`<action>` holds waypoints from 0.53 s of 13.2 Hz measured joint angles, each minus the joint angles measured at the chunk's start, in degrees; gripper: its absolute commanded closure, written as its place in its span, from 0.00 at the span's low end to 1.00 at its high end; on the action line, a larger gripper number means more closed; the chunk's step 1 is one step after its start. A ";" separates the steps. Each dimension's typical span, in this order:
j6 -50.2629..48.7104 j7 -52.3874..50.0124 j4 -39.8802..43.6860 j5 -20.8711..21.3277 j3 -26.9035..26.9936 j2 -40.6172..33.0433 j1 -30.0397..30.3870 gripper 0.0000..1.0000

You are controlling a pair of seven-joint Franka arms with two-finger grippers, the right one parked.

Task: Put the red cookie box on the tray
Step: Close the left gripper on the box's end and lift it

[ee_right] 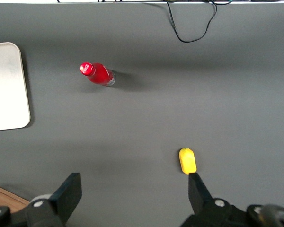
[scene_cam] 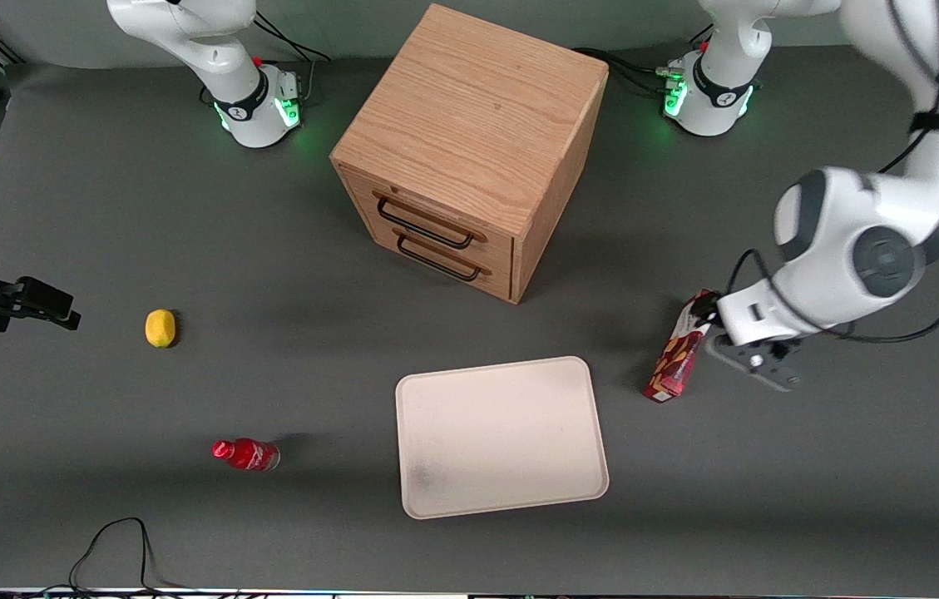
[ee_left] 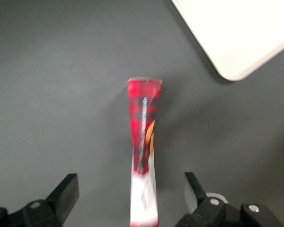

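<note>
Lying bare, tray [scene_cam: 502, 437]; beside it red cookie box [scene_cam: 675, 356] lies on worktop [scene_cam: 269, 274], well below wide-open claw [ee_left: 132, 196] fingers, ungripped.

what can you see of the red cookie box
The red cookie box is a long narrow carton, red plaid with brown-orange cookie pictures and a white end panel. It lies on its side on the grey table, beside the tray toward the working arm's end, not touching it. The gripper is open high above it, fingers apart from its sides.
</note>
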 measured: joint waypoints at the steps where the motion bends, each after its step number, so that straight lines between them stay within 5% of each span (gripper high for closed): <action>1: 4.13 -0.50 -1.61 1.13 -0.16 2.01 -0.56 0.01; 4: 9.36 -1.37 -3.99 3.13 -0.13 6.06 -0.97 0.04; 5: 10.16 -2.41 -4.50 3.95 -0.11 6.54 -0.97 0.18; 7: 11.31 -4.59 -5.67 4.75 -0.11 6.65 -0.98 1.00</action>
